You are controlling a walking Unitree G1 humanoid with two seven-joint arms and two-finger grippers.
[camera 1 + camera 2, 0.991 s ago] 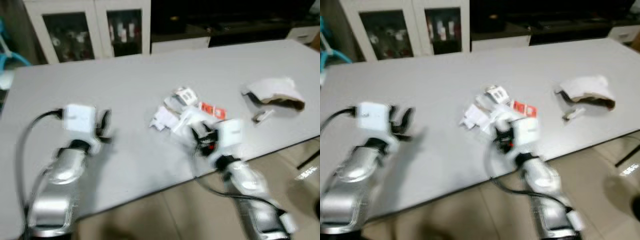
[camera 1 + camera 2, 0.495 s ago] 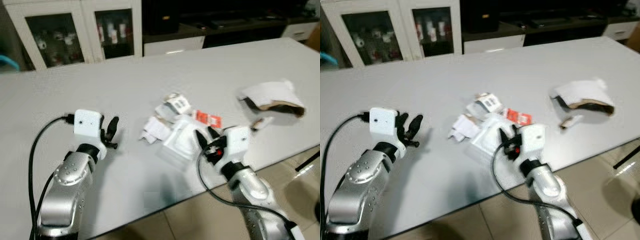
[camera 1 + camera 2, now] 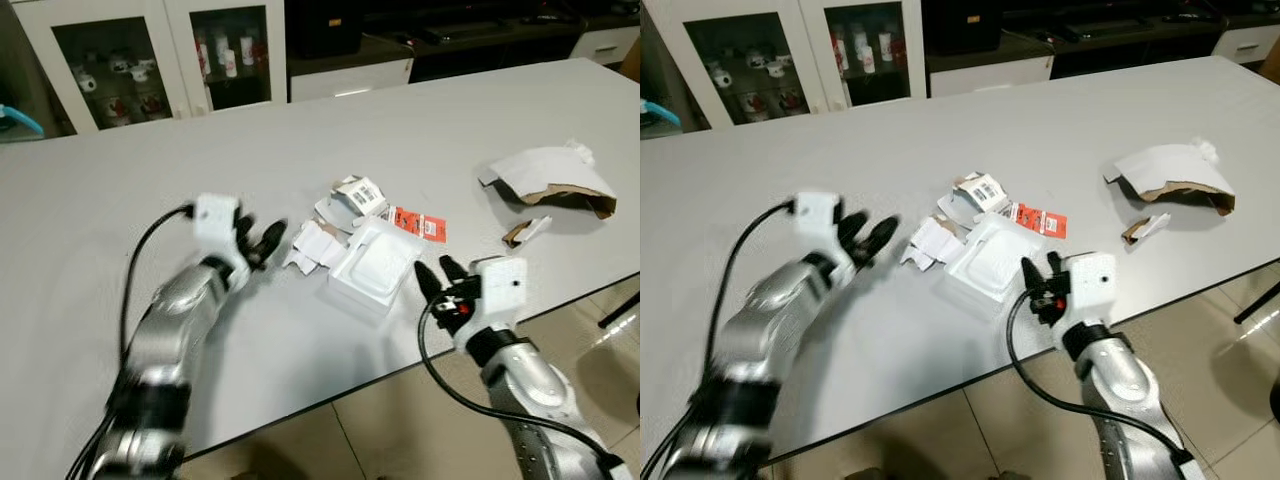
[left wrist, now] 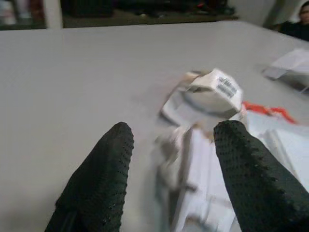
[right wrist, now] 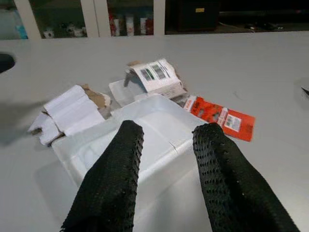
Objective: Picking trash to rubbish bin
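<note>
tabletop (image 3: 120, 190): grey, large; trash sits in a loose cluster near the middle, with more pieces toward the right end.
white tray (image 3: 372, 265): moulded plastic packaging insert, lies flat at the front of the cluster, near the front edge.
torn white card (image 3: 312, 243): crumpled pieces with brown torn edges, touching the tray on its left side.
barcode box (image 3: 358, 194): small white carton with printed label, behind the tray, tilted.
red blister card (image 3: 418, 224): flat, just right of the tray's far corner.
torn cardboard sheet (image 3: 548, 177): white outside, brown inside, well apart to the right.
cardboard scrap (image 3: 527, 231): small, just in front of that sheet.
left claw (image 3: 262, 243): over the tabletop just left of the torn white card; fingers spread, nothing between them. In the wrist view the card pieces and barcode box lie right ahead of the fingertips (image 4: 120, 140).
right claw (image 3: 436, 277): at the front edge, just right of the tray's near corner; fingers spread, empty. Wrist view looks across the tray between its fingers (image 5: 126, 145).
cabinets (image 3: 150, 55): white, glass doors, behind the tabletop, small items on shelves.
floor (image 3: 400, 420): beige tile, in front of the tabletop.
</note>
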